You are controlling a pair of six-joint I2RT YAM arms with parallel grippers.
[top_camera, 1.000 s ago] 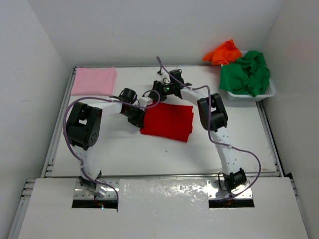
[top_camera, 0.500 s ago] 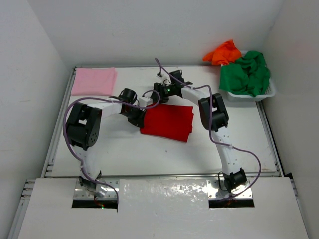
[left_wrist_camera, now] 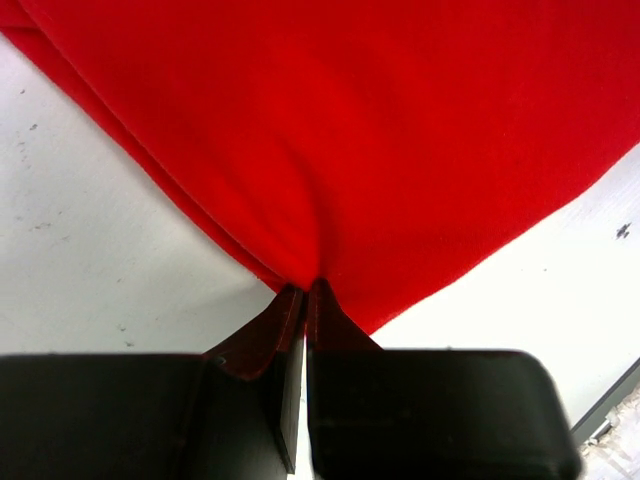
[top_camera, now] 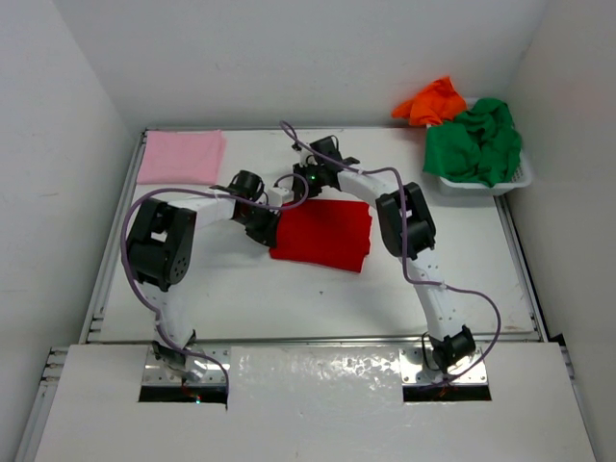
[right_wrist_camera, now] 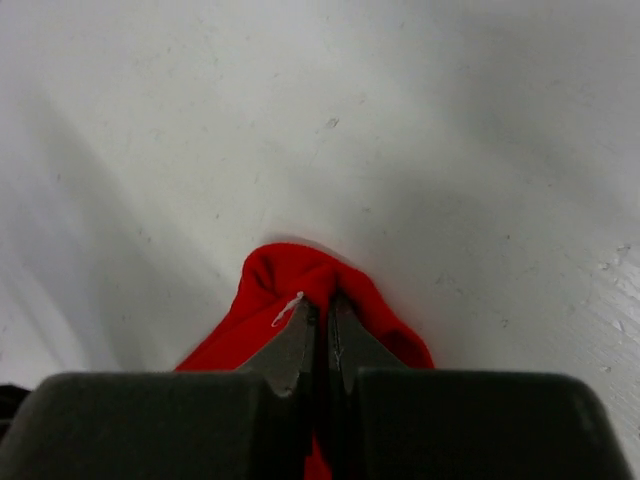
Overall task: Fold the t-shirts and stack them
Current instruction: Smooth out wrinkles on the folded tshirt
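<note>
Folded red shirt (top_camera: pixel 322 236) lies mid-frame, both claws pinched shut on its left edge, right gripper (right_wrist_camera: pixel 320 312) at the upper-left corner, left gripper (left_wrist_camera: pixel 304 292) lower down that edge, pink shirt (top_camera: pixel 181 156) well apart toward the upper left.

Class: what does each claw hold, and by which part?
Both hold the red shirt: left claw pinches its left edge, right claw its far-left corner.
</note>
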